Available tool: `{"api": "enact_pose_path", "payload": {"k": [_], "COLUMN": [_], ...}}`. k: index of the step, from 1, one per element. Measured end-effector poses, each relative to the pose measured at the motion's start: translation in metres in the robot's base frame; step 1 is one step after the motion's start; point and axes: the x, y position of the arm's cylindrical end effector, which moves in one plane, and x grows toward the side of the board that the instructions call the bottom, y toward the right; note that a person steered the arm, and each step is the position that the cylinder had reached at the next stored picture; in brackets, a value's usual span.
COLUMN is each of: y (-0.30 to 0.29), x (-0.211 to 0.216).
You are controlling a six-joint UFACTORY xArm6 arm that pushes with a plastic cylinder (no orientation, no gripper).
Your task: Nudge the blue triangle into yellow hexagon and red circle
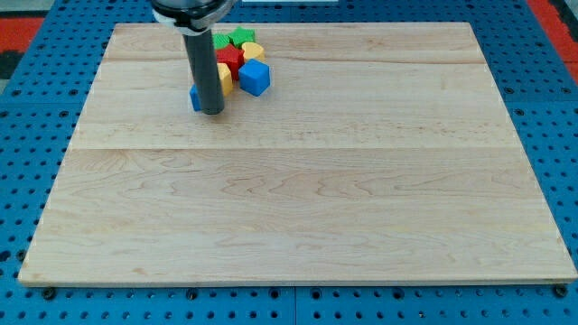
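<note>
My rig carried no pincer, so nothing was clasped or held open; the arm ended in a straight dark rod, and my tip (210, 111) sat on the desk (298, 208) close to its top edge in the view, left of centre.

The blue triangle (194, 97) lay pressed against my tip on the tip's left side. Only a small bright-blue sliver of it showed past the rod, so I could not make out its shape from this angle.

Just up and to the right of my tip sat a yellow block (226, 79), half hidden by the rod, its shape unclear. Above that, a red block (232, 60) was packed into the middle of the cluster. A blue cube (255, 78) stood to the right of my tip, a small gap from the yellow block. Further up from the tip, another yellow block (254, 51) and two green blocks (240, 37) (220, 41) closed the huddle at its far side. The blocks all sat bunched together, with most faces touching.
</note>
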Motion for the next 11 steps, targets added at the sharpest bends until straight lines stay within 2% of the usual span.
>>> {"api": "enact_pose_path", "payload": {"k": [2,4,6,8,11], "y": [-0.023,-0.084,-0.061,-0.090,-0.046], "x": [-0.012,-0.026,-0.040,-0.043,-0.060]}}
